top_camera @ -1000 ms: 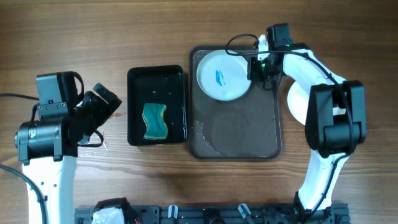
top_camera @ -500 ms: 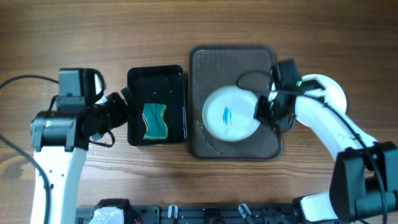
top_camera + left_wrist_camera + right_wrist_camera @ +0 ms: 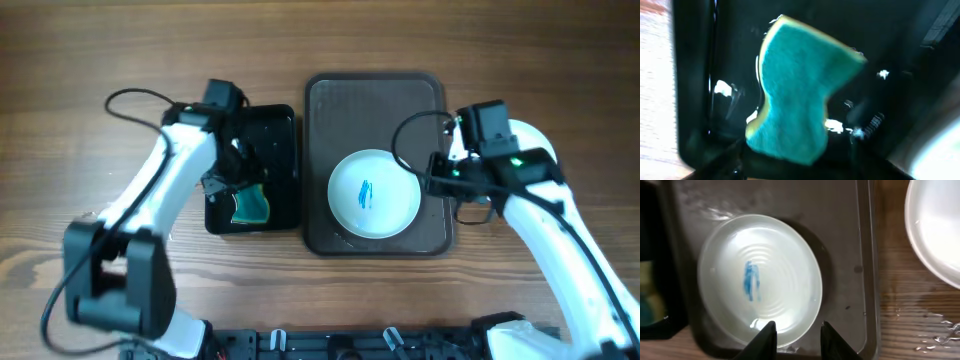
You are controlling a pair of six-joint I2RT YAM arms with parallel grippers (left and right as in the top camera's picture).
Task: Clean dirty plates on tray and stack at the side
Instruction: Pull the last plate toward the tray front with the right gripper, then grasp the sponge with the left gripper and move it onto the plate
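Observation:
A white plate (image 3: 373,193) with a blue smear at its centre lies flat on the near half of the brown-grey tray (image 3: 375,105). My right gripper (image 3: 432,181) is open at the plate's right edge. In the right wrist view the plate (image 3: 760,280) has its rim between the open fingers (image 3: 799,336), on the tray (image 3: 845,240). Another white plate (image 3: 935,230) lies on the wood to the right; from overhead (image 3: 537,140) my right arm mostly hides it. My left gripper (image 3: 229,185) hangs open just over a teal sponge (image 3: 800,95).
The sponge (image 3: 250,205) lies in a glossy black tray (image 3: 285,115) left of the brown-grey tray; the tray's wet floor (image 3: 695,100) shows in the left wrist view. Water drops lie on the wood by the right-hand plate.
My right gripper brought the smeared plate from the tray's far corner to its near half and opened. My left arm swung right, over the black tray and down to the sponge.

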